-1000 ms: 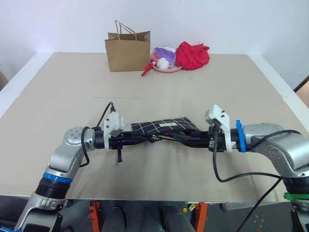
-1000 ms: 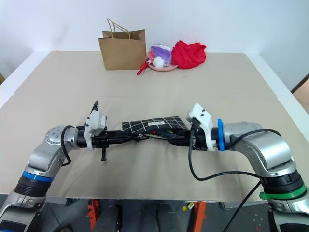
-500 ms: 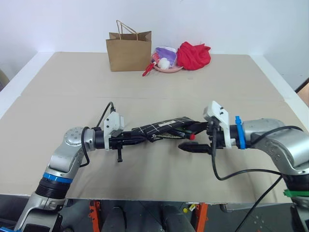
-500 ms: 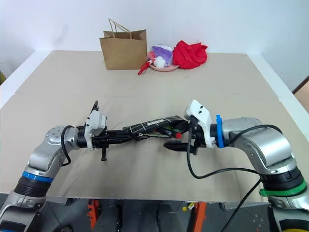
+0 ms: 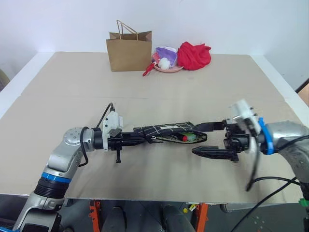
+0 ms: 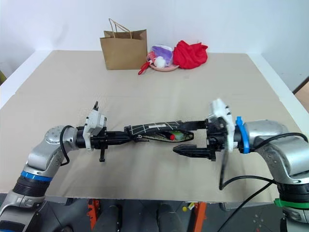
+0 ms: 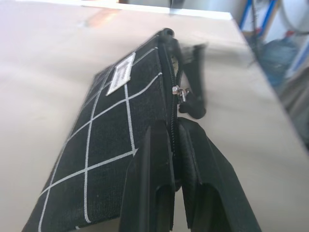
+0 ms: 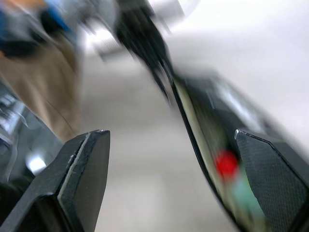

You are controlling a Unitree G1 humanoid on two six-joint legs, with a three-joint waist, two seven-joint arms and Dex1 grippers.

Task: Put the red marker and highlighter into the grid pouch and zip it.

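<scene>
The grid pouch (image 5: 161, 129) is held on edge just above the table, mouth open toward me. Inside it show the red marker (image 5: 184, 138) and the green highlighter (image 5: 193, 138). My left gripper (image 5: 144, 140) is shut on the pouch's left end along the zipper edge (image 7: 170, 121), with the zipper pull (image 7: 181, 94) just past its fingertips. My right gripper (image 5: 194, 139) stands open at the pouch's right end, one finger above it and one below, holding nothing. The right wrist view shows the open mouth (image 8: 207, 140) and the marker's red tip (image 8: 226, 163) between the spread fingers.
A brown paper bag (image 5: 129, 50), a pink plate of small things (image 5: 166, 62) and a red cloth (image 5: 194, 54) stand at the table's far side. The table's front edge (image 5: 154, 199) runs close under both arms.
My right gripper has opened and drawn back to the right and up, away from the pouch. The pouch has tipped so that its open mouth with the marker and highlighter shows. The left gripper kept its hold.
</scene>
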